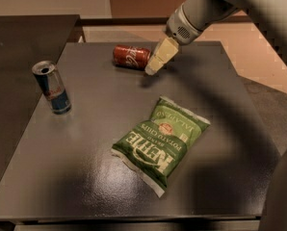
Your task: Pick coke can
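The coke can (131,56) is red with white script and lies on its side at the far middle of the dark table (100,134). My gripper (154,67) hangs from the grey arm that comes in from the upper right. Its cream-coloured fingers point down and left, with the tips just right of the can's right end and close above the table. I see nothing held in it.
A blue-and-silver can (52,87) stands upright at the table's left side. A green Kettle chips bag (162,141) lies flat in the middle right. A second dark surface lies to the left, and the floor shows beyond the table's far and right edges.
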You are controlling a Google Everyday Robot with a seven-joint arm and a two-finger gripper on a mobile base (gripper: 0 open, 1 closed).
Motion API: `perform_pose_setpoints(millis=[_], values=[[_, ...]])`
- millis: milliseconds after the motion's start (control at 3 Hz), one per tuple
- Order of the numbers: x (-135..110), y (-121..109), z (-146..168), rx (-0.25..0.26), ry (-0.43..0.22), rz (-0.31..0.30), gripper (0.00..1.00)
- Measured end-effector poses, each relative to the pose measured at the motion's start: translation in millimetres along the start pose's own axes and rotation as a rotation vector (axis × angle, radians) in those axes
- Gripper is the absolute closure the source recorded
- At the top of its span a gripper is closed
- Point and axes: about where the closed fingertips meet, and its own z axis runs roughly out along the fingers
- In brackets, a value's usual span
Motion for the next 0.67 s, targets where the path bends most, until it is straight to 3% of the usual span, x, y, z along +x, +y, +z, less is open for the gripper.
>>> perform_pose_setpoints(millis=[667], values=[[-18, 0, 47, -0.058, 0.003, 0.022, 0.00]])
